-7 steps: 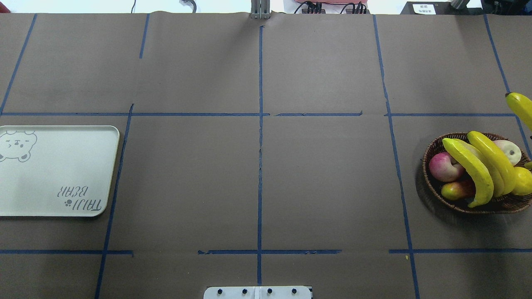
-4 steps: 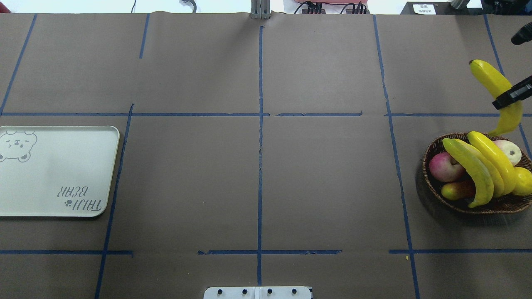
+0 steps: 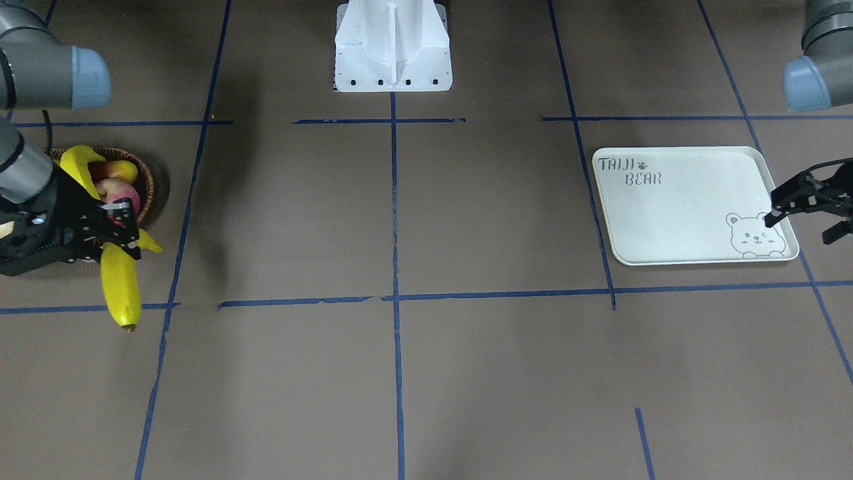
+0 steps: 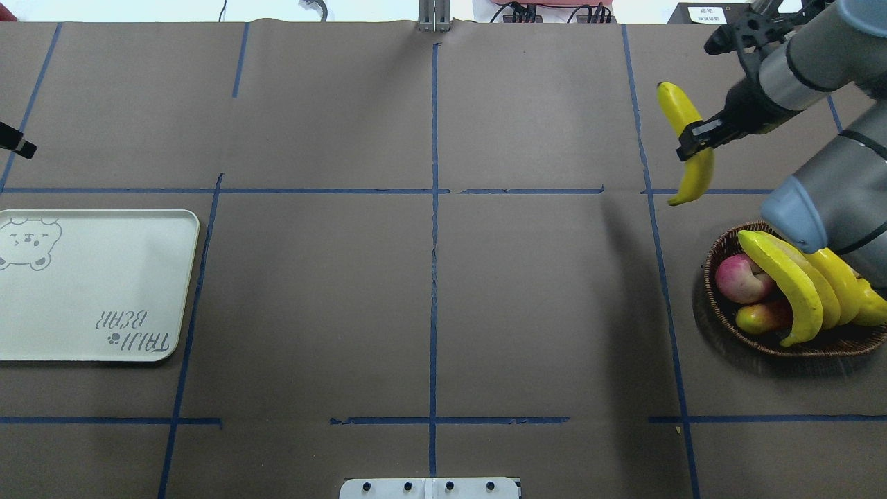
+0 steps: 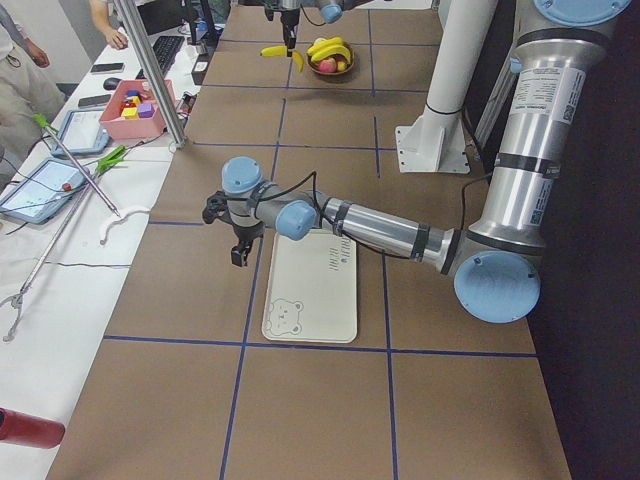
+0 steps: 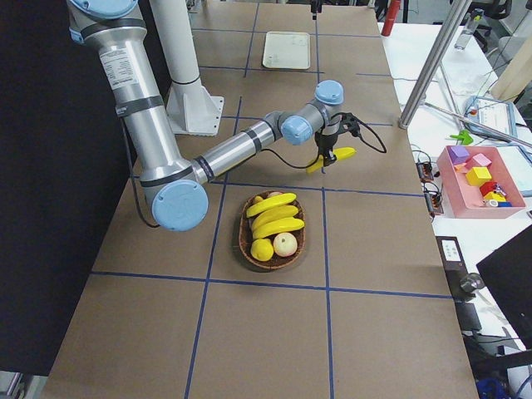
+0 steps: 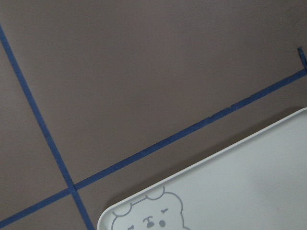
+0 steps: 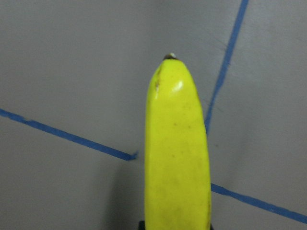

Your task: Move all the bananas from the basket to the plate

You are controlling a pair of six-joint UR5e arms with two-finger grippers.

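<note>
My right gripper (image 4: 695, 132) is shut on one yellow banana (image 4: 682, 142) and holds it in the air beyond the basket, towards the table's middle. The same banana shows in the front view (image 3: 120, 283) and fills the right wrist view (image 8: 177, 153). The dark wicker basket (image 4: 721, 322) at the right holds more bananas (image 4: 783, 284) lying across other fruit. The white plate (image 4: 90, 284) with the bear face lies at the far left, with nothing on it. My left gripper (image 3: 800, 228) is open and empty, above the plate's bear corner (image 7: 158, 220).
A pink peach (image 4: 740, 277), a red-green pear (image 4: 759, 317) and a round yellow fruit (image 4: 872, 305) share the basket. The right arm's wrist (image 4: 824, 208) hangs over the basket's edge. The robot's white base (image 3: 393, 47) stands at mid table edge.
My right gripper has carried the banana left and farther from the basket, and the arm has come into view. A tip of my left gripper now shows at the left edge.
</note>
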